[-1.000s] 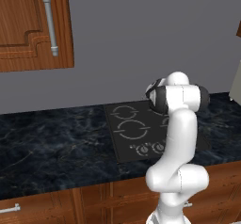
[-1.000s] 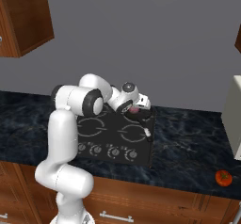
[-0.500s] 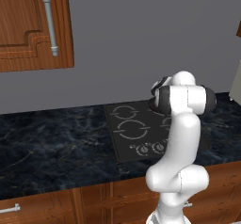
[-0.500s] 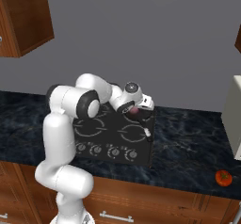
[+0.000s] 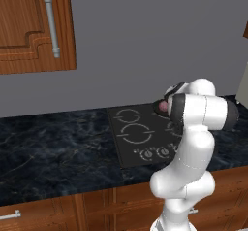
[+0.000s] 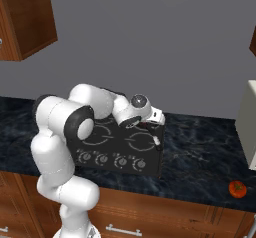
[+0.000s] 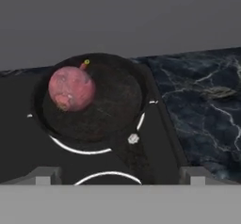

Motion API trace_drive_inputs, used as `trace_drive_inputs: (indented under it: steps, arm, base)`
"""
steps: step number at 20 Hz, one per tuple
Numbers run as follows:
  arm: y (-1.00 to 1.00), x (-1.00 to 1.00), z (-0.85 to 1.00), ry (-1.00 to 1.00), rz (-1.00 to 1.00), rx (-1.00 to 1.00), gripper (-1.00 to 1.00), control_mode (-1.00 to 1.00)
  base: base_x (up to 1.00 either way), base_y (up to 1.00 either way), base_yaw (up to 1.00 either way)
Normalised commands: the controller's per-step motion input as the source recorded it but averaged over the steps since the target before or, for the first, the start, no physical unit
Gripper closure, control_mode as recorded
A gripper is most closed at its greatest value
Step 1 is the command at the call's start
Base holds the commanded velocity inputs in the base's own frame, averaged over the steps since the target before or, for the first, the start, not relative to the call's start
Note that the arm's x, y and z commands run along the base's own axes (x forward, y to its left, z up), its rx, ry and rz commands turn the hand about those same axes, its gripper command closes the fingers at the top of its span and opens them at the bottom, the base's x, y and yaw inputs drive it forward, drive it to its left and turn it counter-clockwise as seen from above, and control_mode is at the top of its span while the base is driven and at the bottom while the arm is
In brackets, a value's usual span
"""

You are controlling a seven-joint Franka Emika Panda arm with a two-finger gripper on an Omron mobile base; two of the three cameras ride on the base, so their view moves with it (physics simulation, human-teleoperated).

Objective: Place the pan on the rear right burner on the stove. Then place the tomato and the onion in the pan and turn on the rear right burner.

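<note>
The black pan (image 7: pixel 101 105) sits on the rear right burner (image 7: pixel 75 148) of the stove (image 5: pixel 131 135), its handle (image 6: pixel 154 135) pointing toward the front. The pinkish-purple onion (image 7: pixel 70 88) lies inside the pan at its left side, and it also peeks out beside the arm as the onion (image 5: pixel 163 106). My gripper (image 7: pixel 120 175) hovers just in front of the pan, open and holding nothing. The orange-red tomato (image 6: pixel 237 188) rests on the dark counter far to the right, near the front edge.
Four knobs (image 6: pixel 110 160) run along the stove's front. A pale appliance (image 6: pixel 247 127) stands at the counter's right end. Wooden wall cabinets (image 5: pixel 34 26) hang at upper left. Dark marble counter (image 5: pixel 53 147) stretches to the left of the stove.
The arm's elbow has swung outward and lower, and the hand has drawn back slightly from the pan. The onion stays in the pan.
</note>
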Motion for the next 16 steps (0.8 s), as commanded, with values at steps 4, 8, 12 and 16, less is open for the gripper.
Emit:
trace_drive_inputs:
  steps: [4, 8, 12, 16]
  arm:
    - [0.0, -0.73, 0.29, 0.0, 0.0, 0.0, -1.0, -1.0]
    - [0.0, -0.69, 0.18, 0.0, 0.0, 0.0, -1.0, -1.0]
    - [0.0, -0.67, 0.14, 0.0, -0.02, 0.0, -1.0, -1.0]
    - [-0.04, -0.67, 0.11, 0.0, -0.04, 0.0, -1.0, -1.0]
  base:
    - [0.0, 0.0, 0.0]
    - [0.0, 0.0, 0.0]
    - [0.0, 0.0, 0.0]
    - [0.0, 0.0, 0.0]
